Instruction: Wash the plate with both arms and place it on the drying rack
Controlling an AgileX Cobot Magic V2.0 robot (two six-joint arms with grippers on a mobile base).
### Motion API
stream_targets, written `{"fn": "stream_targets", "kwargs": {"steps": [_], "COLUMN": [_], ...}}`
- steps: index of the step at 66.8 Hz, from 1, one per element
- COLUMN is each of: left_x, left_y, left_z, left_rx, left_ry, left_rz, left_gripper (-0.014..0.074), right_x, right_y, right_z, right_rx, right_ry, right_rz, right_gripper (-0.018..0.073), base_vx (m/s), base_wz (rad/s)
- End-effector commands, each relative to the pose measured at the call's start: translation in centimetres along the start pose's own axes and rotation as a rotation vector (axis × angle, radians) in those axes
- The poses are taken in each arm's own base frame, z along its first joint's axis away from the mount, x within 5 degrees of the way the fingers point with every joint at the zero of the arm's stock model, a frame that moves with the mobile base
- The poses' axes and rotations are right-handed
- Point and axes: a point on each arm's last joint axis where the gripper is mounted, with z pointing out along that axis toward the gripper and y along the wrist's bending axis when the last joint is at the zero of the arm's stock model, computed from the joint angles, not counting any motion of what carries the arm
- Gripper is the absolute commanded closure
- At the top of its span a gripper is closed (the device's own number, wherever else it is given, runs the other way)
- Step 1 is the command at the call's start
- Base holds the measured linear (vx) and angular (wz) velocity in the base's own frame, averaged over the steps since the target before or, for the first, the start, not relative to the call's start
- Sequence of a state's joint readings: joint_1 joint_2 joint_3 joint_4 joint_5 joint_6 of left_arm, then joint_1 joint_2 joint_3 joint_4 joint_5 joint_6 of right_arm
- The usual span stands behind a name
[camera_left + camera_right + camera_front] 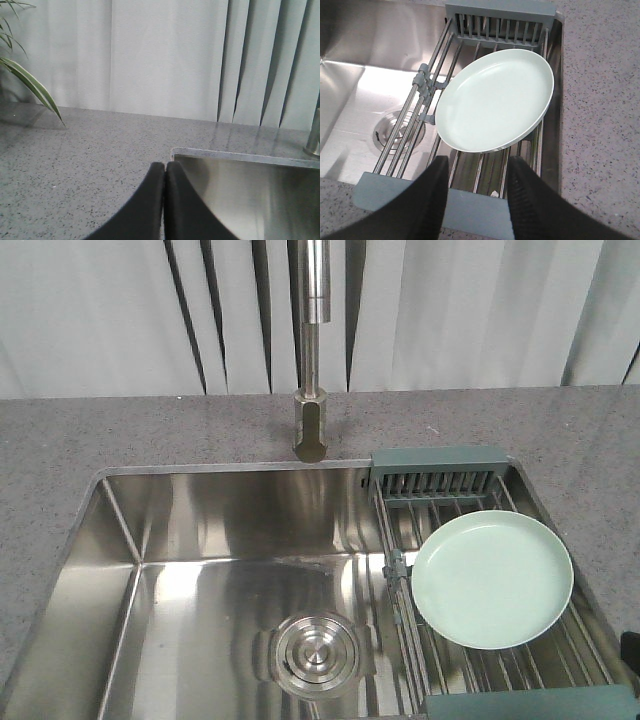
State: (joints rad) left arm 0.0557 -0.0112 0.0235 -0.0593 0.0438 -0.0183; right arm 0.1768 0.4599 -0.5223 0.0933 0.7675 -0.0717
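Observation:
The pale mint-green plate (pixel 493 578) (pixel 495 100) lies flat on the steel rods of the drying rack (pixel 440 486) (pixel 485 206), across the right side of the sink. My right gripper (pixel 479 162) is open, its two black fingers spread above the rack's near end piece, just short of the plate's near rim and holding nothing. My left gripper (pixel 165 165) is shut with nothing between its fingers, hovering and pointing toward the sink's far left corner. Neither arm shows in the front view, apart from a dark sliver at the right edge.
The steel sink (pixel 230 540) has a round drain (pixel 315 648) in its floor. A tall faucet (pixel 312 370) rises behind it. Grey speckled counter (pixel 120 430) surrounds the sink. Plant leaves (pixel 30 82) hang at the far left.

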Motion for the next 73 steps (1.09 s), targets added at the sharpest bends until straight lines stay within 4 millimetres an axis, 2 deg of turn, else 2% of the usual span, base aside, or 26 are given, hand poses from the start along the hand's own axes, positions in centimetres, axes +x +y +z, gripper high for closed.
{"fn": "stream_targets", "kwargs": {"steps": [1, 54, 73], "left_x": [-1.54, -1.53, -1.53], "left_y": [-0.08, -0.08, -0.08], "left_z": [-0.26, -0.26, -0.26], "left_rx": [0.005, 0.005, 0.005], "left_ry": [-0.114, -0.113, -0.113], "left_rz": [-0.013, -0.012, -0.012], "left_gripper": [0.0603, 0.0603, 0.0603], "right_x": [-1.24, -1.24, -1.00], "right_y": [-0.02, -0.02, -0.12], "right_z": [-0.45, -0.45, -1.41], "right_rx": [0.005, 0.005, 0.023], "right_ry": [-0.084, -0.084, -0.132], "right_rz": [-0.004, -0.004, 0.002], "right_gripper": [0.0279, 0.0279, 0.0279], "base_vx": [0.00, 0.00, 0.00], "base_wz": [0.00, 0.00, 0.00]}}
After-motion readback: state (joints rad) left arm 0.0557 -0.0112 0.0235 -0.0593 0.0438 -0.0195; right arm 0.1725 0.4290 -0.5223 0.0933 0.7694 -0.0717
